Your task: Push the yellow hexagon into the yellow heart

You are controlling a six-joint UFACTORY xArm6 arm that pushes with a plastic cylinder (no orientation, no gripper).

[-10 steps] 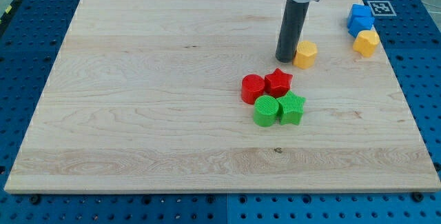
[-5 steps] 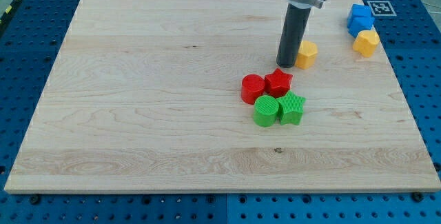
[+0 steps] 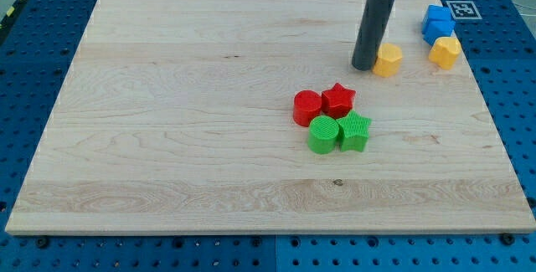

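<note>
Near, frame centre: green cylinder (image 3: 322, 134), green star (image 3: 355, 130), red cylinder (image 3: 306, 107), red star (image 3: 338, 99) bunched together on bench (image 3: 167, 138), clear of our path.

Upper right: yellow hexagon (image 3: 387, 59), my tip (image 3: 363, 66) touching its left side. End effector plain rod, nothing to open, holds nothing.

Farther right: yellow heart (image 3: 445, 51), near hexagon but apart; blue block (image 3: 437, 23) just above heart.

We judge hexagon light, rigid, slides easily, may spin off-axis. Contact left face centre, push right.

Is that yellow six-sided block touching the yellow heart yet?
No. The yellow hexagon sits apart from the yellow heart, bare wood between them; my tip is against its left side.
</note>
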